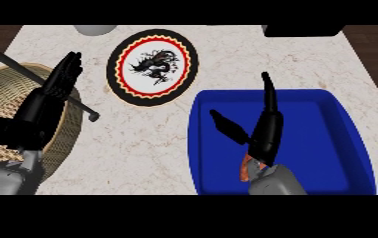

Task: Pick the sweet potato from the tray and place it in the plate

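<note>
The sweet potato (244, 168) shows only as a thin orange sliver in the blue tray (339, 147), mostly hidden beneath my right hand (266, 134). That hand hovers over the tray with its fingers straight and thumb spread to the left, so it is open. A round plate (153, 67) with a black rim, red ring and a dragon drawing lies on the counter beyond the tray's left corner. My left hand (52, 89) rests open at the left, fingers pointing up, over a wicker basket.
A wicker basket (63, 137) sits at the left edge with a dark rod (81, 109) across it. A grey round object (94, 29) and a black box (304, 30) stand at the counter's far edge.
</note>
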Controlling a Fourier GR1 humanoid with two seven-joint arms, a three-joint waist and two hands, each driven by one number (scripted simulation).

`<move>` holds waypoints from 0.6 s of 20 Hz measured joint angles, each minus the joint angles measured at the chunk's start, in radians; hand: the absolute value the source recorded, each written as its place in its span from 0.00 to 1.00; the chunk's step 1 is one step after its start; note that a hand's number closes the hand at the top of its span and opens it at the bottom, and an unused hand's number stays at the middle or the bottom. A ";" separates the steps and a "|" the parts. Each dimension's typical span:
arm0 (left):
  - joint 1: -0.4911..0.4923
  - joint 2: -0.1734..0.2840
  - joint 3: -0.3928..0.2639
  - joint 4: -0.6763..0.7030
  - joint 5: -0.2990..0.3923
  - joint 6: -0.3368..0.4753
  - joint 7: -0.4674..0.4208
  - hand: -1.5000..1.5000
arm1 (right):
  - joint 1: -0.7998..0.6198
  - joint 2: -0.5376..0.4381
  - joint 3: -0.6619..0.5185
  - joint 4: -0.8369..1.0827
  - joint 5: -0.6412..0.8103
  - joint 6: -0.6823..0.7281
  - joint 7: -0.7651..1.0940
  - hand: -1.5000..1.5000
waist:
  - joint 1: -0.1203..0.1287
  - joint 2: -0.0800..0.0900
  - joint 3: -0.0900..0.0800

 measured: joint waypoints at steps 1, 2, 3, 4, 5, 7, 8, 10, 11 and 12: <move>0.002 0.001 0.001 -0.003 -0.001 0.001 0.005 0.50 | 0.002 -0.008 -0.006 -0.006 0.042 0.030 0.052 0.00 | -0.003 -0.001 -0.001; 0.005 0.003 0.002 -0.005 -0.002 0.003 0.009 0.50 | 0.004 -0.014 -0.009 -0.012 0.073 0.070 0.105 0.00 | -0.006 -0.002 -0.002; 0.008 0.003 0.003 -0.007 -0.005 0.005 0.008 0.50 | 0.004 -0.019 -0.013 -0.016 0.102 0.113 0.159 0.00 | -0.008 -0.004 -0.003; 0.012 0.005 0.006 -0.008 -0.003 0.002 0.005 0.50 | 0.000 -0.033 -0.022 -0.026 0.118 0.164 0.211 0.00 | -0.012 -0.005 -0.003; 0.017 0.007 0.009 -0.010 -0.001 0.002 0.005 0.50 | 0.006 -0.038 -0.017 -0.035 0.136 0.212 0.261 0.00 | -0.016 -0.006 -0.004; 0.020 0.010 0.011 -0.014 0.003 0.000 0.011 0.50 | 0.007 -0.060 -0.018 -0.044 0.156 0.321 0.360 0.00 | -0.019 -0.007 -0.006; 0.022 0.011 0.012 -0.015 0.005 -0.002 0.010 0.50 | 0.003 -0.068 -0.019 -0.052 0.157 0.379 0.409 0.00 | -0.020 -0.007 -0.006; 0.022 0.011 0.011 -0.017 0.002 -0.001 0.012 0.50 | -0.006 -0.078 -0.012 -0.073 0.155 0.493 0.503 0.00 | -0.020 -0.007 -0.006; 0.020 0.012 0.011 -0.017 0.004 -0.003 0.015 0.50 | -0.010 -0.081 -0.006 -0.088 0.151 0.549 0.549 0.00 | -0.019 -0.006 -0.006; 0.019 0.012 0.011 -0.015 0.006 -0.007 0.011 0.50 | -0.010 -0.078 0.001 -0.100 0.142 0.601 0.583 0.00 | -0.017 -0.005 -0.006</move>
